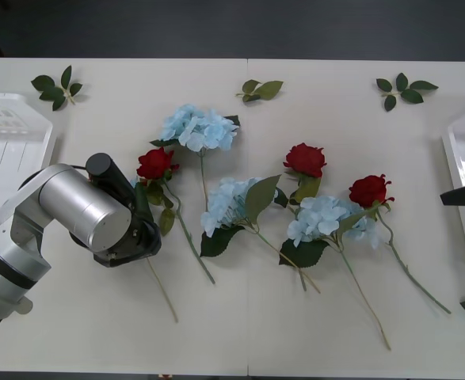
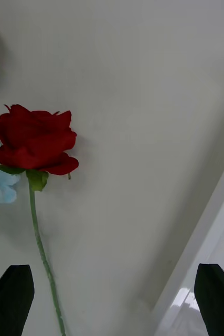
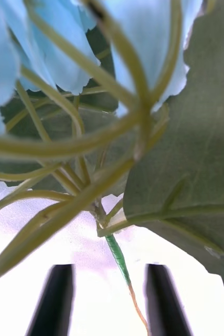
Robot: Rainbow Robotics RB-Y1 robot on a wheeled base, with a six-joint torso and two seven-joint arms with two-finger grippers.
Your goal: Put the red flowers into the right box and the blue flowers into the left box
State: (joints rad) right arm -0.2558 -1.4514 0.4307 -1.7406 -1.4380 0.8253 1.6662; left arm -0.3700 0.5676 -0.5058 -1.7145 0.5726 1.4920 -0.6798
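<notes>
Hydrangea stalks and a broad leaf crowd the left wrist view so closely that I cannot tell which of the blue flowers (image 1: pixel 200 127) in the front view they belong to. What I can read there is the left gripper (image 3: pixel 109 270): its two black fingers (image 3: pixel 56 299) stand apart astride a thin green stem (image 3: pixel 118 257), with a gap on each side, and it is closing but not yet clamping. From the front, the silver wrist of the left arm (image 1: pixel 81 210) covers those fingers, low over the table (image 1: pixel 240 332) beside the leftmost of the red flowers (image 1: pixel 154 164); a bare stem pokes out from under it. I count four blue heads and three roses, all lying loose mid-table between the boxes. The left box (image 1: pixel 18 142) is cut off at the frame's edge, as is the right box (image 1: pixel 454 158). The right gripper (image 2: pixel 112 268) is moving at the right edge by that box's rim, fingers spread wide, grasping nothing, with a rose (image 2: pixel 35 139) just ahead. Leaf sprigs (image 1: pixel 260 89) lie along the far side.
</notes>
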